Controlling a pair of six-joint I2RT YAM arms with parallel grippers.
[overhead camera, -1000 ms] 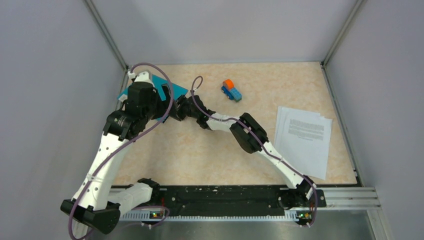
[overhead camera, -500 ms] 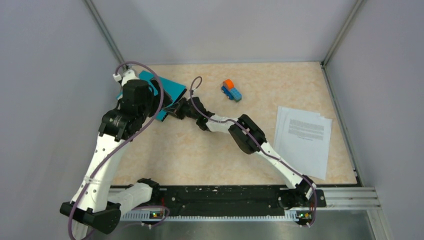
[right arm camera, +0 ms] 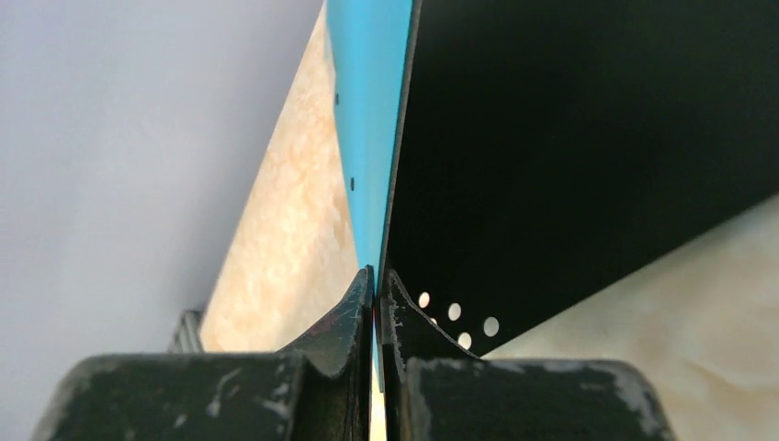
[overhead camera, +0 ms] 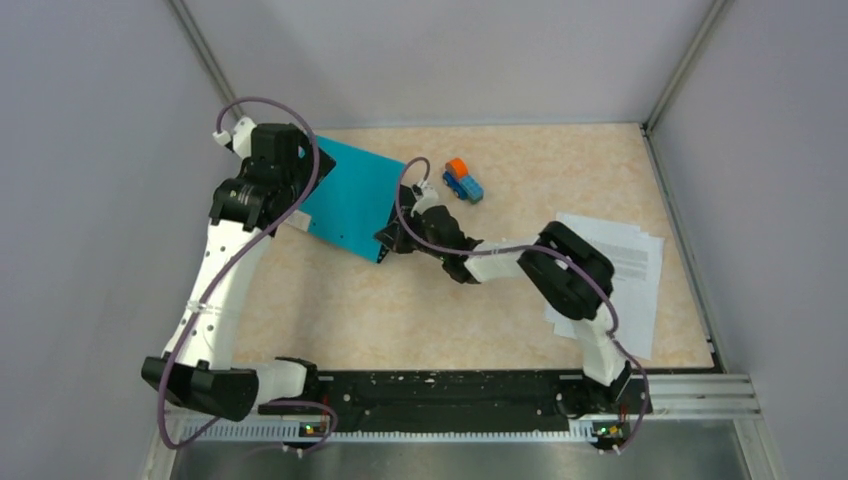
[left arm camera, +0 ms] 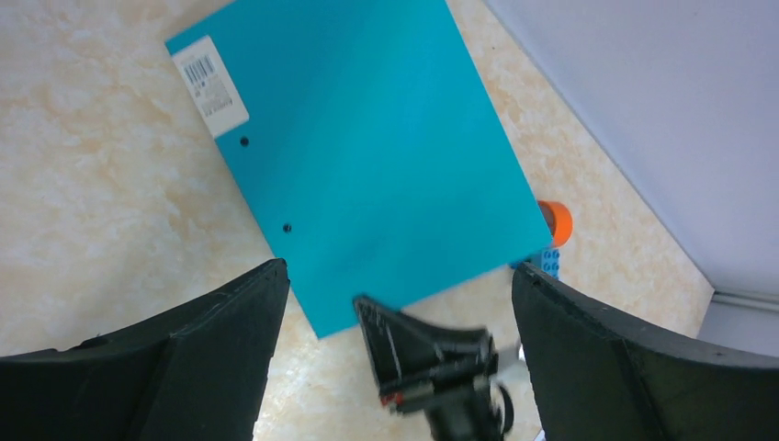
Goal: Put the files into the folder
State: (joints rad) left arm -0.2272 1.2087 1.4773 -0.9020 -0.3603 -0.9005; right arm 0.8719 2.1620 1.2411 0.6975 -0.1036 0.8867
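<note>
The folder (overhead camera: 350, 200) lies at the back left of the table, teal side up, with a white label (left arm camera: 211, 85) at one corner. My right gripper (overhead camera: 388, 238) is shut on its near right edge. In the right wrist view the jaws (right arm camera: 377, 280) pinch the sheet, its teal outside (right arm camera: 367, 110) to the left and its black inside (right arm camera: 588, 138) to the right. My left gripper (left arm camera: 397, 269) hangs open above the folder and touches nothing. The files (overhead camera: 630, 270), white sheets, lie at the right, partly hidden under my right arm's elbow.
A small blue-and-orange toy truck (overhead camera: 463, 180) stands just behind my right gripper, close to the folder's right corner. Grey walls close off the back and both sides. The arms' base rail (overhead camera: 440, 395) runs along the near edge.
My right gripper has shut on the folder and drawn it right and nearer. The left arm has pulled back to the left, uncovering the folder. The right elbow has swung over the files.
</note>
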